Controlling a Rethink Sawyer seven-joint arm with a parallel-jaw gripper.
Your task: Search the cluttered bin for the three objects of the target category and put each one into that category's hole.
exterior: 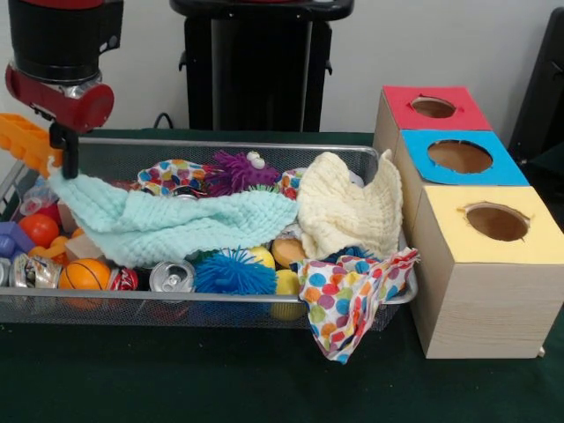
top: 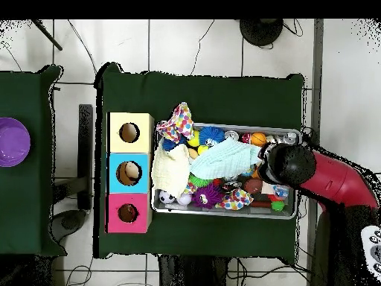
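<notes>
hand (exterior: 63, 159) pinched shut on corner of knitted mint cloth (exterior: 176, 225), draped over clutter in wire-mesh bin (exterior: 220, 308).

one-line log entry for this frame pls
arm: over bin end far from boxes | gripper: shut on mint knitted cloth, corner lifted | red hole: nothing entering

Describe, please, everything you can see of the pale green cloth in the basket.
The pale green cloth is a soft, waffle-textured knit, spread across the middle of the wire basket over balls and cans. One corner is lifted at the robot's hand; its other end meets the cream cloth. In the overhead view it lies mid-basket.
</notes>
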